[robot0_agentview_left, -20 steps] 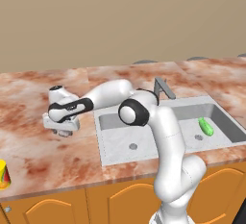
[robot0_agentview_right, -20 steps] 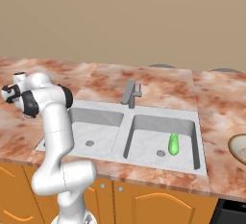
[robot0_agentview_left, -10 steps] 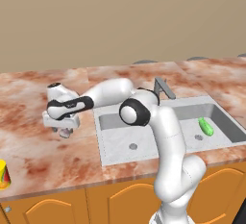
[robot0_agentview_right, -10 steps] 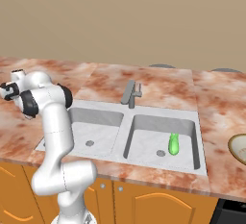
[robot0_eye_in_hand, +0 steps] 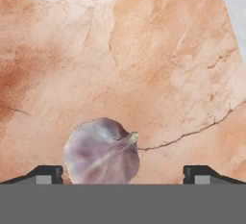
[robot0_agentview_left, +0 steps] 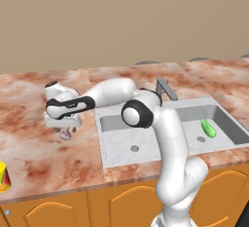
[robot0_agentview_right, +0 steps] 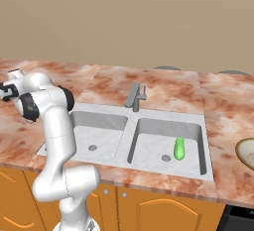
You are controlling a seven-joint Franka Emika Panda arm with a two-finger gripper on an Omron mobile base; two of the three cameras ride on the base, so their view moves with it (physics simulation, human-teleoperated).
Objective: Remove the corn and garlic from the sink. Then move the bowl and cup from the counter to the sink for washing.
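One garlic (robot0_eye_in_hand: 102, 152) lies on the marble counter (robot0_agentview_left: 29, 148) left of the sink (robot0_agentview_left: 168, 131), right under the claw (robot0_agentview_left: 64, 129), whose jaws stand wide apart and grip nothing; in the hand view the bulb sits between the two fingertips (robot0_eye_in_hand: 45, 174), closer to one. One corn (robot0_agentview_right: 179, 147) lies in the right of the sink's two basins, near its drain. One cup (robot0_agentview_left: 4, 177) stands at the counter's left front edge, and one bowl (robot0_agentview_right: 246, 152) shows partly at the far right.

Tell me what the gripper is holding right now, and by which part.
Nothing. The gripper is open, its fingertips standing wide apart, and the garlic lies loose on the counter between them, touched by neither.
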